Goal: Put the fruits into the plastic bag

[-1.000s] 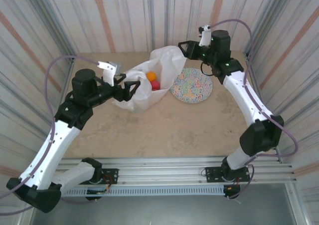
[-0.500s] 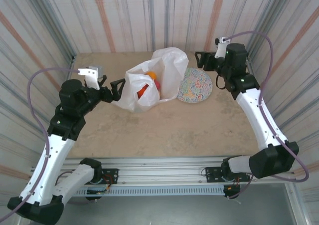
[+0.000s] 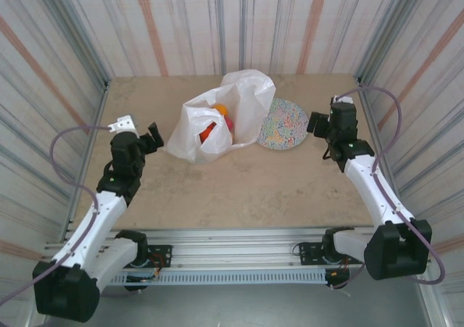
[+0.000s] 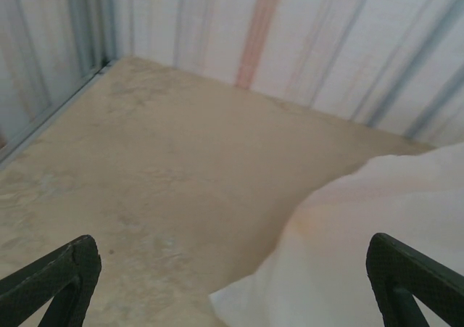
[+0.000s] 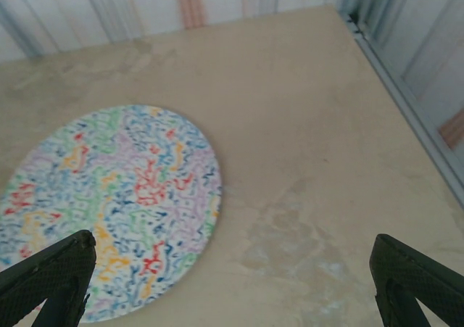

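Crinkly white plastic bag (image 3: 243, 98), counter (image 3: 239, 185) 12 o'clock, mouth up so round orange and red fruits (image 3: 216, 127) stay inside | left hand (image 3: 150, 136) 9 o'clock, right hand (image 3: 317, 122) 3 o'clock: jaws wide, empty; loading judged finished

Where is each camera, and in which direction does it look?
Top external: above and behind the arm bases, looking down on the table; shows left gripper and right gripper.
Left wrist: low over the table, facing the back wall; own fingers; plastic bag at right.
Right wrist: facing the plate and far right corner; own fingers.
Shared: plastic bag in top and left wrist; plate in top and right wrist.
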